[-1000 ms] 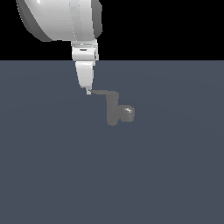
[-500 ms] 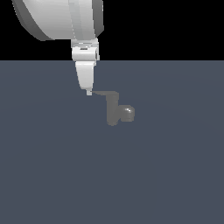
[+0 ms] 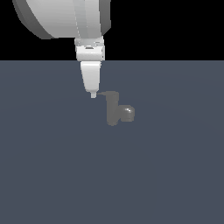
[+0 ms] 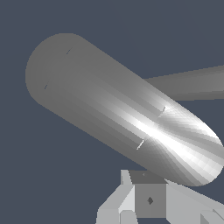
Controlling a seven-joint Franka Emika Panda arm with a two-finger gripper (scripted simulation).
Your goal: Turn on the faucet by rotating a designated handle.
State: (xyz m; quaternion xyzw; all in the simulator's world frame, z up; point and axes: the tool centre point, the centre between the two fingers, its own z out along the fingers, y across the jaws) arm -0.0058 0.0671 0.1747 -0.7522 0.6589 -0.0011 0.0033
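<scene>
A flat slate-grey floor [image 3: 52,175] filled the lower part of the exterior view under a black backdrop, and on it you had only the small grey faucet [image 3: 114,109], standing upright near the middle with its stubby spout [image 3: 127,113] pointing toward the exterior view's right.

The relation your coming move turned on was this: the handle [image 3: 104,93], a thin flat lever joined to the top of the cylindrical body, ran out roughly level from that body toward the exterior view's left, tapering to a point. Your gripper [image 3: 92,95] hung straight down from the wrist with its tip right at that pointed end, touching it or just beside it; the view was too coarse to settle which. So the faucet body lay to the exterior view's right of the tool, with the lever's long axis pointing back at the tool.

You could not read the fingers' state from either picture: from outside they merged into one narrow white wedge, and the wrist view showed mostly a close, brightly lit grey cylinder [image 4: 118,109] and only part of the gripper.

Judging from this, a sideways push at the tip, across the lever's length, would have swung it about the body.
</scene>
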